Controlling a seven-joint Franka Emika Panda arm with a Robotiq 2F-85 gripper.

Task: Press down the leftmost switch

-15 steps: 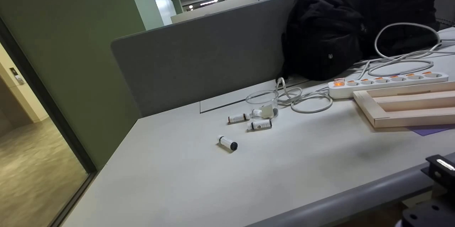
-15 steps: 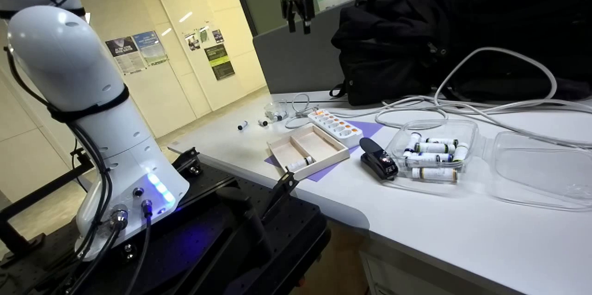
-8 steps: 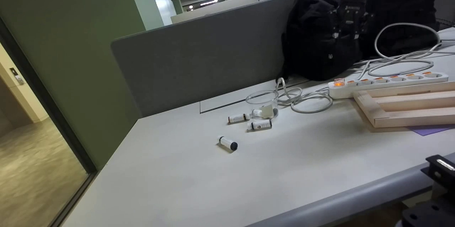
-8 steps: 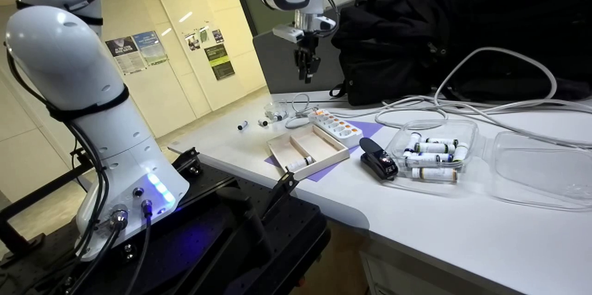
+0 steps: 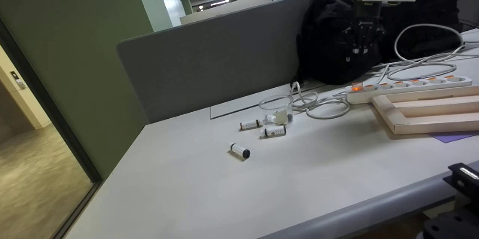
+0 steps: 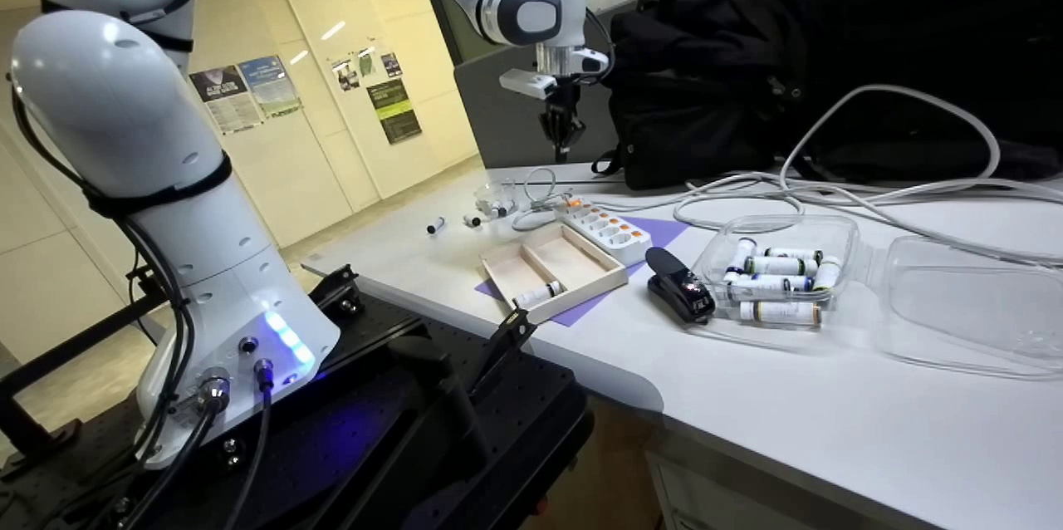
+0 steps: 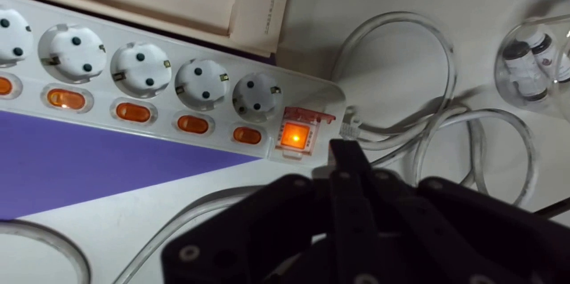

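A long white power strip (image 7: 307,90) carries a row of small orange switches. Its end switch (image 7: 295,135), the leftmost switch, glows orange under a raised clear-red flap in the wrist view; it also glows in an exterior view (image 5: 357,87). My gripper (image 7: 346,144) is shut with its black fingers together and nothing between them. In the wrist view the fingertips appear just right of and below the lit switch. Both exterior views show the gripper (image 5: 360,50) hanging well above the strip's lit end (image 6: 573,202), pointing down, not touching it.
A wooden tray (image 5: 400,122) lies against the strip over a purple sheet (image 6: 573,313). White cable loops (image 5: 329,117) and small bottles (image 5: 275,131) lie beyond the lit end. Black backpacks (image 5: 336,36) stand behind. A black stapler (image 6: 679,285) and clear container (image 6: 839,235) sit farther along.
The arm has swung into view and come down over the strip's lit end. The gripper's fingers, apart a second ago, have come together. The strip and its lit switch look unchanged.
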